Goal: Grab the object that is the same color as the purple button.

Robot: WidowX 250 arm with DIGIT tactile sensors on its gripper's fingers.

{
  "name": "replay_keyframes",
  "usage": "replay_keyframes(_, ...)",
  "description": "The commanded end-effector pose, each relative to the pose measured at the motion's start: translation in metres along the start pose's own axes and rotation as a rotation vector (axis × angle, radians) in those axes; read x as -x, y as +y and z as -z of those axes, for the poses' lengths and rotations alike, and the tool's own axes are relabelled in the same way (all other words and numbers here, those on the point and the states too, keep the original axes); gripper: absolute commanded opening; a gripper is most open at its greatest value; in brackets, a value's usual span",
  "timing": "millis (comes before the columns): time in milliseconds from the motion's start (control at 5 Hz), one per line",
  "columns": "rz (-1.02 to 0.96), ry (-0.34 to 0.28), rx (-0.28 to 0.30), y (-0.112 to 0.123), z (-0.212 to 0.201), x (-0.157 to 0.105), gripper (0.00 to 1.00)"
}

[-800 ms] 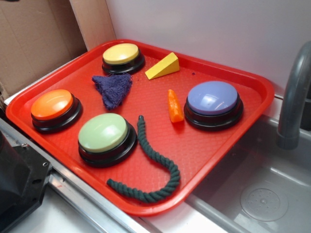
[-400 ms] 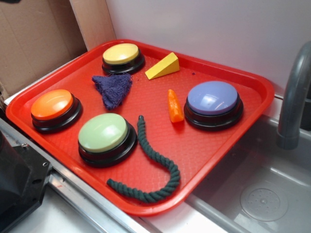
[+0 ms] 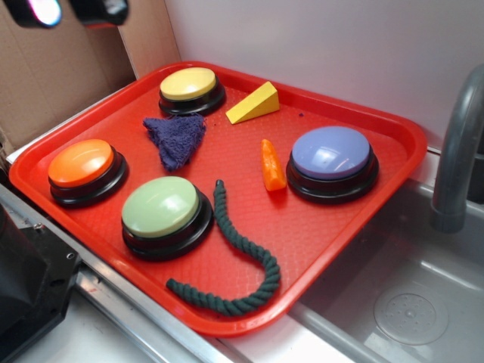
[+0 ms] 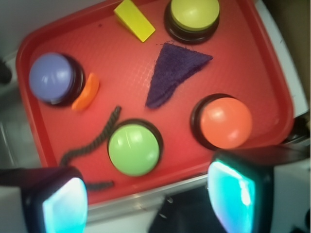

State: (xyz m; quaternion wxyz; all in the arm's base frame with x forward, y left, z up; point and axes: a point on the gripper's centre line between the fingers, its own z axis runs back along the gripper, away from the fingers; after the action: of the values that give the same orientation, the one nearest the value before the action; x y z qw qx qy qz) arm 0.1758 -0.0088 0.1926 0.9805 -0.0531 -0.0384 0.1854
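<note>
In the exterior view only the underside of the hand (image 3: pixel 66 10) showed, the top edge cutting off the rest. In the wrist view its two fingers (image 4: pixel 238 191) were blurred and cropped by the bottom edge, one hiding part of the green rope (image 4: pixel 92 141). The faucet (image 3: pixel 457 151) ran off the right edge.

Dark purple cloth (image 3: pixel 175 140), red tray (image 3: pixel 333 219)

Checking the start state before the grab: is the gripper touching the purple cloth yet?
Apart. The wrist view shows the gripper open at the tray's near edge, with the green button between it and the purple cloth.
</note>
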Motion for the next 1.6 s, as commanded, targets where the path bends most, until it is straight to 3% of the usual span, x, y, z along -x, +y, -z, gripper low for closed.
replay_keyframes(0, -0.43, -0.23, -0.047, 0.014, 0.065, -0.053, 1.0)
replay_keyframes(400, -0.566, -0.285, -0.072, 0.033, 0.127, -0.092, 1.0)
replay_keyframes(600, -0.595, -0.244, -0.105, 0.046, 0.144, -0.099, 1.0)
replay_keyframes(1000, -0.593, -0.234, -0.149, 0.062, 0.161, -0.097, 1.0)
replay_keyframes(1200, -0.601, -0.266, -0.117, 0.064, 0.162, -0.098, 1.0)
replay_keyframes(1400, -0.606, -0.255, -0.064, 0.064, 0.159, -0.098, 0.0)
